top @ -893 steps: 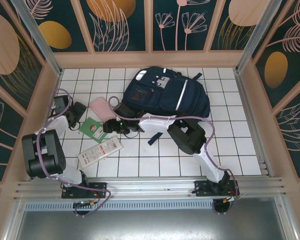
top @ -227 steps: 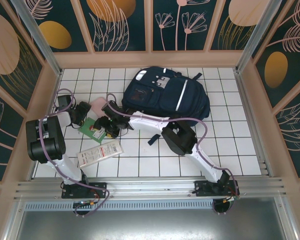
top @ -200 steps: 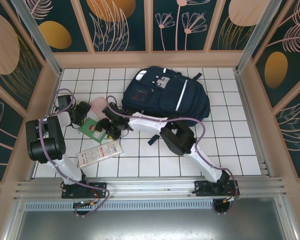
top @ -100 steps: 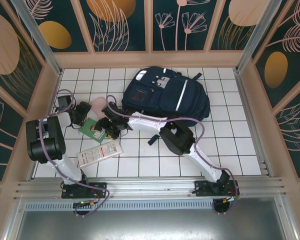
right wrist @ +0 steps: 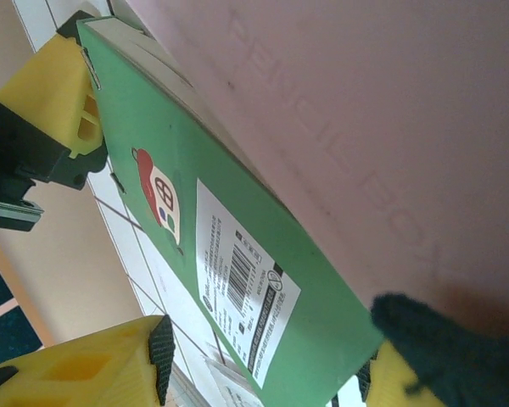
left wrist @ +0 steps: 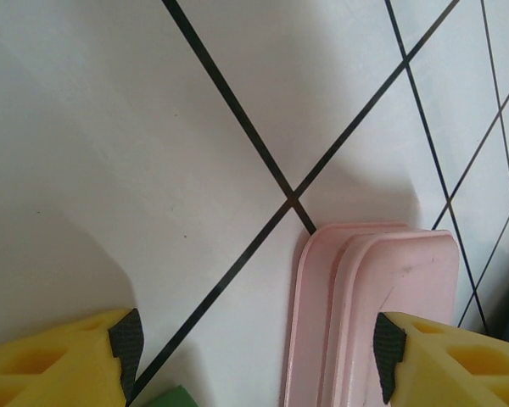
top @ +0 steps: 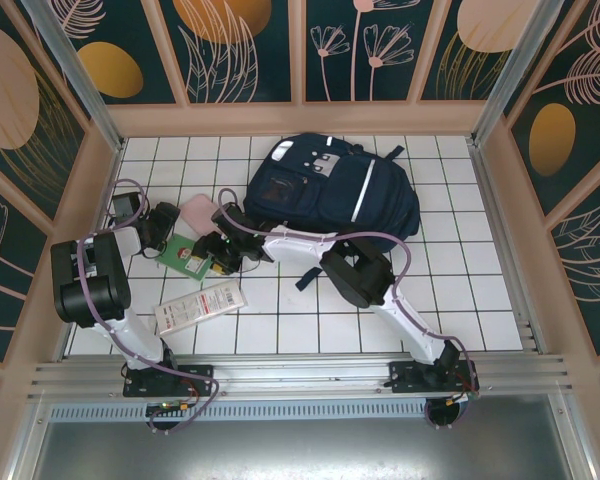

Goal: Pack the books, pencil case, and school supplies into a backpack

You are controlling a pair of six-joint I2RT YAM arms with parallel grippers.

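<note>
Pink pencil case [right wrist: 382,119] is showing embossed letters reading PENCIL BOX across its lid, right wrist view. Green book [right wrist: 144,110] is carrying a white sticker [right wrist: 248,284] with a barcode and lines of tiny print, too small to read. A little house drawing [right wrist: 161,197] is sitting above it. Whitish packet [top: 201,304] is showing red printing in the top view, unreadable.
</note>
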